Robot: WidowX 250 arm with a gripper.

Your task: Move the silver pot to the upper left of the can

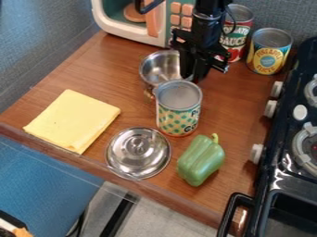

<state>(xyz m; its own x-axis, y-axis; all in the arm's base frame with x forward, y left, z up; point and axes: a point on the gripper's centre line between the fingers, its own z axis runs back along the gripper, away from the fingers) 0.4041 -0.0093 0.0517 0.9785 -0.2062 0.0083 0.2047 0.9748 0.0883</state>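
the silver pot [150, 69] sits on the desk [117, 83], just up and left of the dotted can [178, 111] — the black pincer [193, 76] hangs down at the pot's right side, though i cannot tell whether it is wide, narrow or gripping the rim. nearer the front edge lie a shiny lid [138, 150] and a green pepper [200, 161] — a folded yellow cloth [72, 121] lies to their left.

Your wooden table [235, 106] holds a yellow cloth [73, 121], lid [138, 152] and green pepper [201, 160] near its front edge. Behind these you have the pot [153, 68], patterned can [178, 113], two other cans [269, 53] and toy oven [123, 33].
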